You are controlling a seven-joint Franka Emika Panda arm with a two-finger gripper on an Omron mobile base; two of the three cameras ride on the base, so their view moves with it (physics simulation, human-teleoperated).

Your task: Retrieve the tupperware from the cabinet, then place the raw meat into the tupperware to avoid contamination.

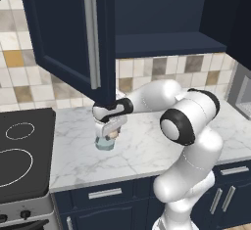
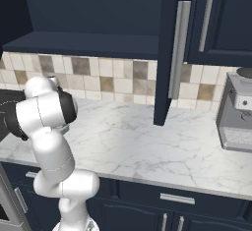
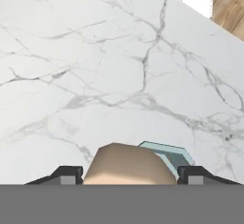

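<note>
My gripper (image 1: 109,132) hangs over the marble counter (image 1: 147,146), pointing down, just above the tupperware (image 1: 106,145), a small pale grey-blue container. The raw meat (image 3: 128,166) fills the gap between my two fingertips (image 3: 66,173), its tan fatty rim facing the hand camera, and the jaws are shut on it. In the hand view a corner of the tupperware (image 3: 172,154) peeks out behind the meat. The cabinet (image 1: 166,43) above stands open, its door (image 1: 63,28) swung out to the left over the gripper.
A black stove top (image 1: 19,150) borders the counter on the left. A grey coffee machine (image 2: 238,117) stands at the right end. The open navy door (image 2: 170,53) hangs low over the counter. Tiled wall runs behind.
</note>
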